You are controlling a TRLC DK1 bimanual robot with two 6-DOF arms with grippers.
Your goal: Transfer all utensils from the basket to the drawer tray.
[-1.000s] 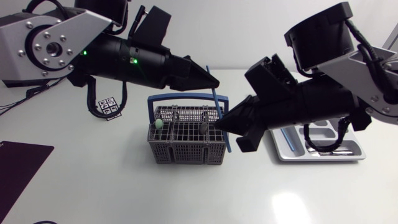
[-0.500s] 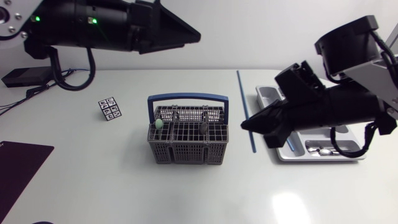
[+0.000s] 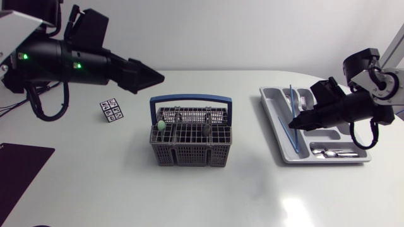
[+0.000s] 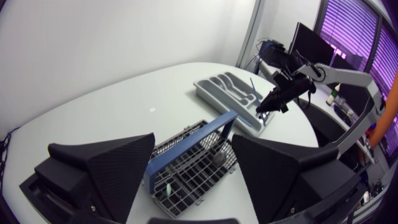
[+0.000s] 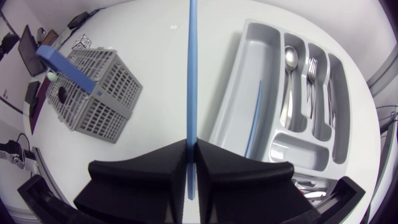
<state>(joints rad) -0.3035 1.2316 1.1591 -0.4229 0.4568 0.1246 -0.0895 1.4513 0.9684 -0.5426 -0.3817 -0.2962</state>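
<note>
In the head view, your right gripper [image 3: 295, 123] pinches a blue stick [image 3: 291, 104] and holds it over the drawer tray [image 3: 322, 161], which sits near the table's [image 3: 189, 195] right edge. A second blue stick [image 3: 288, 133] already lies in the long compartment on the tray's basket side. The basket [image 3: 189, 154] stands mid-table, well apart from the tray, with a green-tipped utensil [image 3: 161, 125] and a dark-handled utensil [image 3: 206, 128] in it, so I judge the job unfinished. Your left gripper [image 3: 156, 77] hangs above the table towards its far left corner, clear of the basket. In the left wrist view its fingers [image 4: 118, 162] are spread wide with nothing between them (the basket [image 4: 186, 177] merely shows through the gap, far below). The held stick appears there as a thin line standing steeply over the tray [image 4: 227, 87]. In the right wrist view the fingers [image 5: 143, 168] press flat on the stick [image 5: 191, 74] from both sides near its middle, and the long shaft runs on ahead, between basket [image 5: 99, 106] and tray [image 5: 252, 68]. A spoon [image 5: 291, 59] and a fork [image 5: 313, 68] lie in the narrower compartments. Watch the release. Held this steep, the stick would likely tip as the fingers part. It could then fall over the rim onto the table or settle across a divider. Lay it flatter along the long compartment first.
</note>
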